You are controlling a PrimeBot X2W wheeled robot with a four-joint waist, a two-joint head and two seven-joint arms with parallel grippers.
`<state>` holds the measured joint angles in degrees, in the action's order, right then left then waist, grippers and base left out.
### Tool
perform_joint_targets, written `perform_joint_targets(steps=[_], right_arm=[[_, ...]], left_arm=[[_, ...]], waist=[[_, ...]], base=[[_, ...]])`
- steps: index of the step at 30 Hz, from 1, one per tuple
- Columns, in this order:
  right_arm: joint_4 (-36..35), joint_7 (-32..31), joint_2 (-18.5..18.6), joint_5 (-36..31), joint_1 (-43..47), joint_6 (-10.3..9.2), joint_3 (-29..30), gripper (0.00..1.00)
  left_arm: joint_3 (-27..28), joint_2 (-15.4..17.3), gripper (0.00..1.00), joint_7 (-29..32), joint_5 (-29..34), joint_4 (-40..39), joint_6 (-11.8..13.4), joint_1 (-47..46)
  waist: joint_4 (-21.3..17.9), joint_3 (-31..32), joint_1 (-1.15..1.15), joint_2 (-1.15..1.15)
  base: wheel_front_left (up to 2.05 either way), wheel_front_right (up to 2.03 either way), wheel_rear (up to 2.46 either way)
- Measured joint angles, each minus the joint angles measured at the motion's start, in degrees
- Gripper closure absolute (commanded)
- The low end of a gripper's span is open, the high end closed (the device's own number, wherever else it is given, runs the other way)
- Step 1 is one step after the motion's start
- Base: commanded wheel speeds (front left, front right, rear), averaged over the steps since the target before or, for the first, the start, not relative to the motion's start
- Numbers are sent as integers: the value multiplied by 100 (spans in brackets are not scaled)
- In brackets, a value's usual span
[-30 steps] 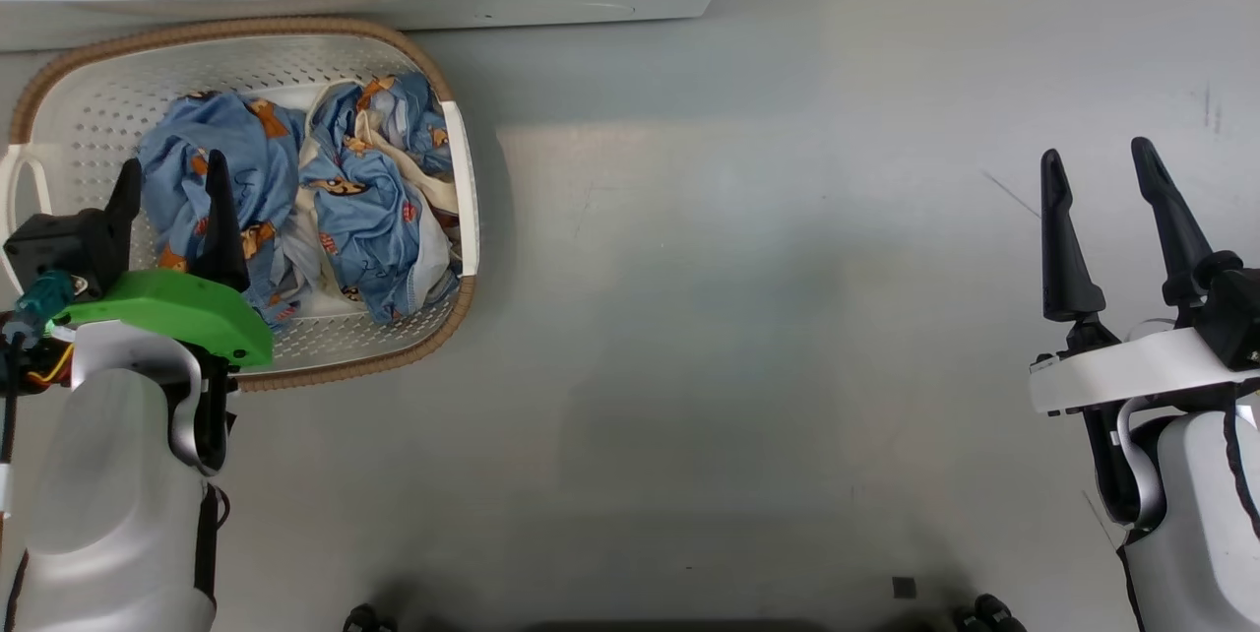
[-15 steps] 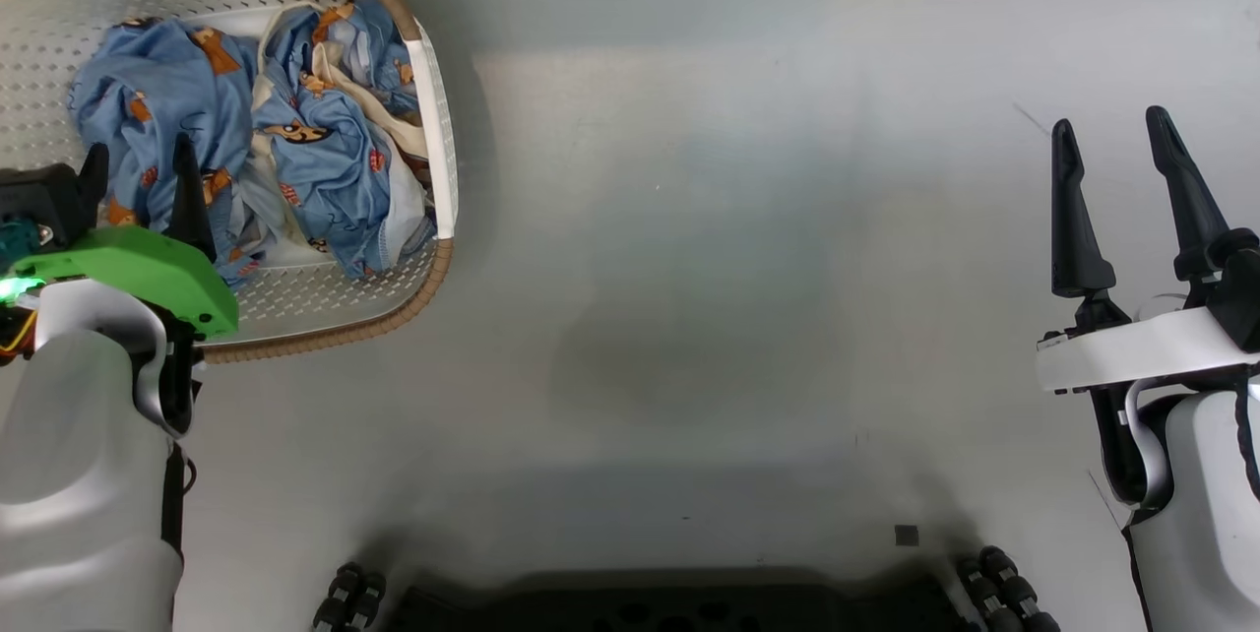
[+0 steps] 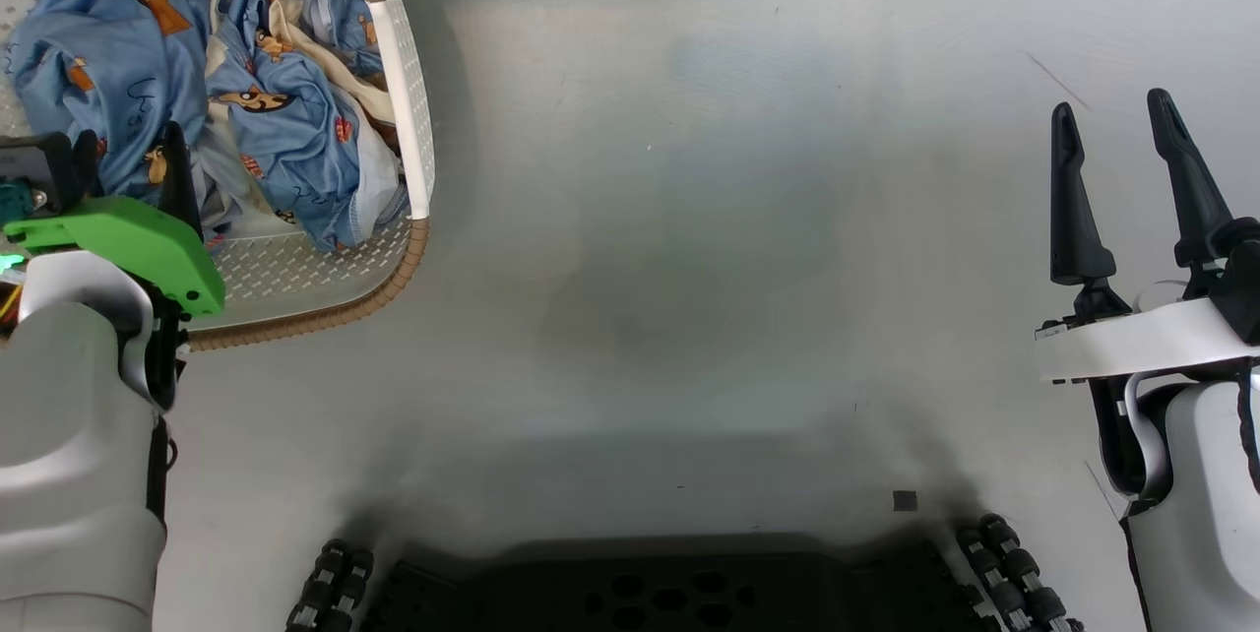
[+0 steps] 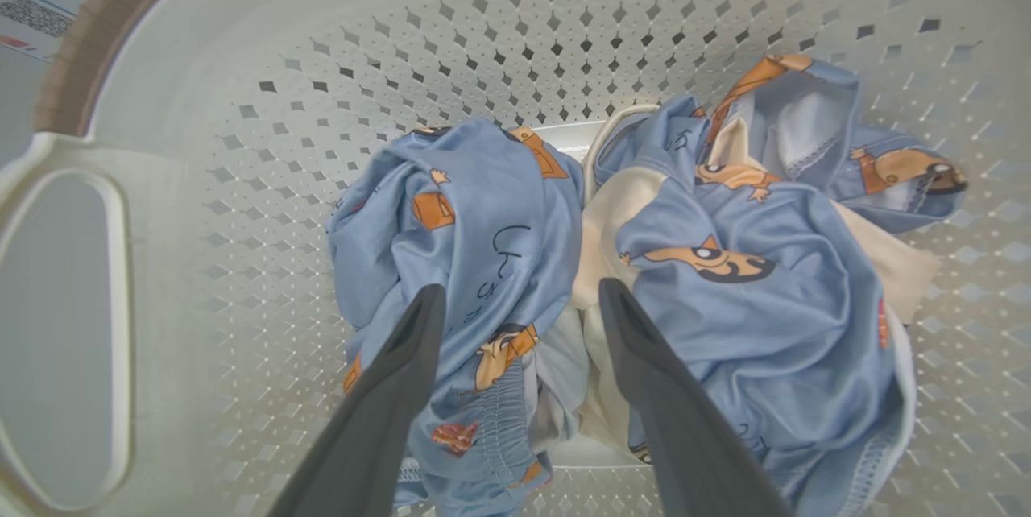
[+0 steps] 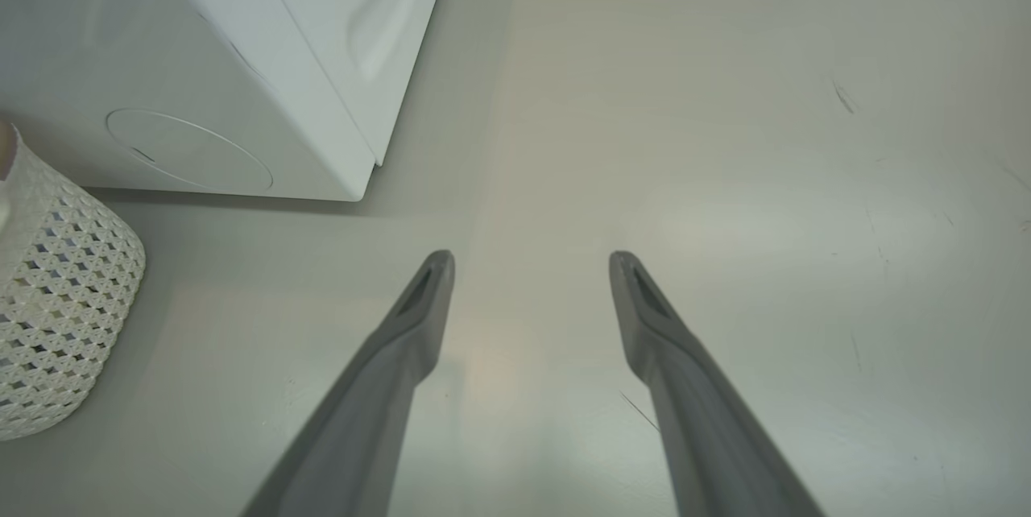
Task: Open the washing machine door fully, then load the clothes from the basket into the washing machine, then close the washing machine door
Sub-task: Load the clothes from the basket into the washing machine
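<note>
The basket [image 3: 399,110] stands on the floor at the upper left of the head view, with the clothes [image 3: 285,130] heaped in it. My left gripper [image 3: 130,155] hangs open over the basket's near side. In the left wrist view its fingers [image 4: 522,291] point down at two bundles of the clothes [image 4: 475,211], apart from them, inside the basket [image 4: 322,58]. My right gripper [image 3: 1110,110] is open and empty over bare floor at the far right. The right wrist view shows that gripper [image 5: 532,259], a lower corner of the washing machine [image 5: 242,58] and the basket [image 5: 56,299]. The washing machine door is out of view.
My dark base with its wheels [image 3: 669,593] fills the bottom edge of the head view. Grey floor [image 3: 738,248] stretches between the basket and my right arm. A round cover [image 5: 189,150] sits low on the washing machine.
The head camera has moved: the basket slid up and left, the washing machine left the picture and my base came in at the bottom. Both grippers stay open.
</note>
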<state>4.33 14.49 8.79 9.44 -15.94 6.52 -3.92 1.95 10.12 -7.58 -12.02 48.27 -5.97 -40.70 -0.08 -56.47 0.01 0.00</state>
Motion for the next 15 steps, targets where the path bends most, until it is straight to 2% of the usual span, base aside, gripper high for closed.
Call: perform_joint_targets(steps=[15], right_arm=[[-102, 0, 5, -49, 3, 0, 22, 0]], left_arm=[[-31, 144, 0, -4, 102, 511, 199, -499]], waist=[[0, -298, 0, 0]], base=[[0, 0, 0]])
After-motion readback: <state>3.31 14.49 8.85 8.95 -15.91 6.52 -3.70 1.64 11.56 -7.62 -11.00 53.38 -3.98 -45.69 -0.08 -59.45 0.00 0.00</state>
